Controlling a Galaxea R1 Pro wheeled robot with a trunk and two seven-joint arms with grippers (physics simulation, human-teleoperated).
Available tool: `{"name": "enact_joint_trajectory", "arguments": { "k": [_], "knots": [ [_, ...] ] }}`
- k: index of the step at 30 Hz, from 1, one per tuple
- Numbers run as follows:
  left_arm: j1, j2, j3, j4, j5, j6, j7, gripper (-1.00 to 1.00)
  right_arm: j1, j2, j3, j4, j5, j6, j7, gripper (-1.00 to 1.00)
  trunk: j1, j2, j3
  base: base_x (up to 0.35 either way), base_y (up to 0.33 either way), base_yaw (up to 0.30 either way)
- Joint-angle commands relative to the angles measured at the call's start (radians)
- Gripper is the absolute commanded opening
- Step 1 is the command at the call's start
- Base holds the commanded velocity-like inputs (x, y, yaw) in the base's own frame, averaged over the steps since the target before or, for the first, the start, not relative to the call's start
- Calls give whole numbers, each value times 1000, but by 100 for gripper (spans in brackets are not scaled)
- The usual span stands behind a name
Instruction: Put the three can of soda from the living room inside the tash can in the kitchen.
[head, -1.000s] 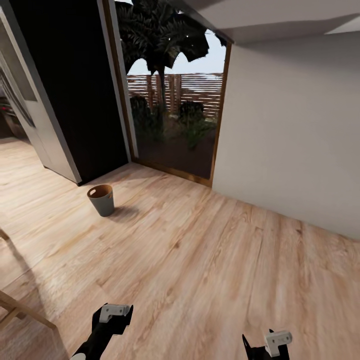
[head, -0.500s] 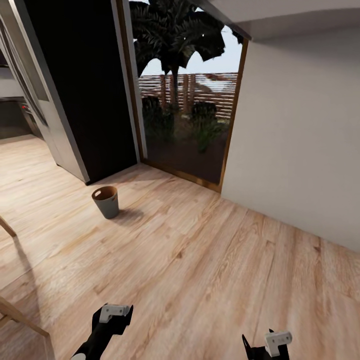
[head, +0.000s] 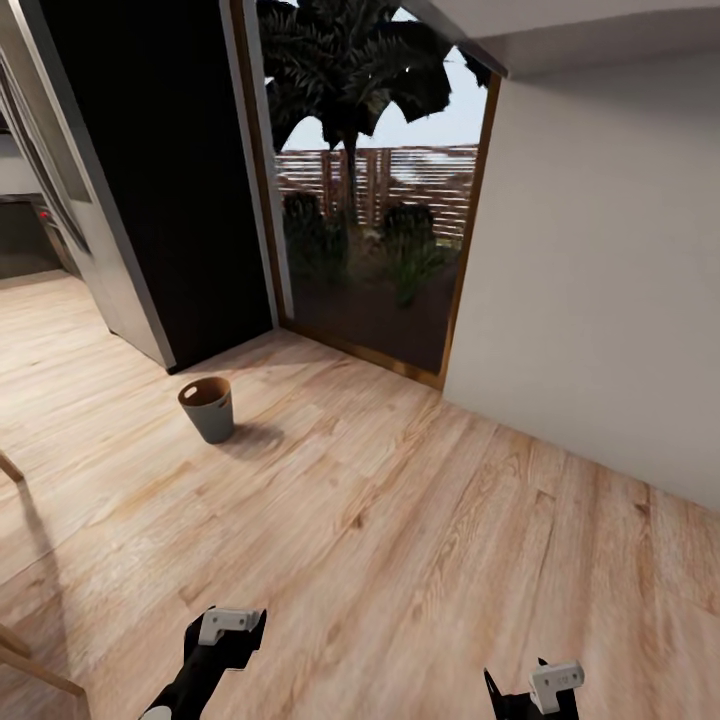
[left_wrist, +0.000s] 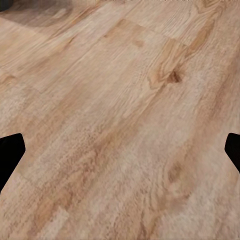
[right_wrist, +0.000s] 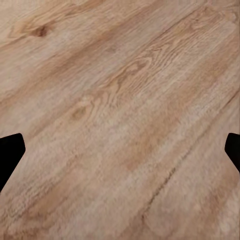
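The left gripper (left_wrist: 120, 150) has its two dark fingertips (left_wrist: 10, 157) wide apart at opposite edges of the left wrist view, with nothing between them but bare plank floor. In the head view the left gripper (head: 228, 630) sits low at the left, a white block on a black arm, held above the floor. The right gripper (right_wrist: 120, 150) is spread the same way, its fingertips (right_wrist: 10, 152) far apart and empty over the wood grain; in the head view the right gripper (head: 545, 690) shows at the bottom edge, right of centre.

Under and around both arms lies a light wooden floor (head: 400, 540) with visible knots and plank seams. Ahead and to the left, well apart from both grippers, the tash can (head: 208, 408) stands upright on that floor: a small round tapered bin, grey outside and brown inside, casting a soft shadow to its right. No cans are visible inside it from this angle.

Behind the bin rises a tall black cabinet (head: 160, 180), and just beside that a wood-framed glass door (head: 375, 200) looks out on palm fronds, shrubs and a slatted fence. A plain white wall (head: 600, 270) runs along the right. At the far left, a brushed-metal appliance front (head: 45, 190) edges the kitchen (head: 20, 240). A slim wooden furniture leg (head: 30, 665) crosses the lower left corner.
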Motion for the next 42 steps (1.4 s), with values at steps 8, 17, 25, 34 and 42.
{"name": "enact_joint_trajectory", "arguments": {
  "k": [8, 17, 25, 34, 42],
  "knots": [
    [0, 0, 0, 0, 0, 0, 0, 100, 0, 0, 0, 1, 0, 0, 0, 100, 0, 0, 0, 210, 0, 0],
    [0, 0, 0, 0, 0, 0, 0, 100, 0, 0, 1, 1, 0, 0, 1, 100, 0, 0, 0, 215, 0, 0],
    [0, 0, 0, 0, 0, 0, 0, 100, 0, 0, 1, 1, 1, 0, 1, 100, 0, 0, 0, 204, 0, 0],
    [1, 0, 0, -1, 0, 0, 1, 100, 0, 2, 1, 1, 0, 0, 1, 100, 0, 0, 0, 38, 0, 33],
    [0, 0, 0, 0, 0, 0, 1, 100, -1, 4, 2, 1, 1, 0, 1, 100, 0, 0, 0, 2, 0, 220]
  ]
}}
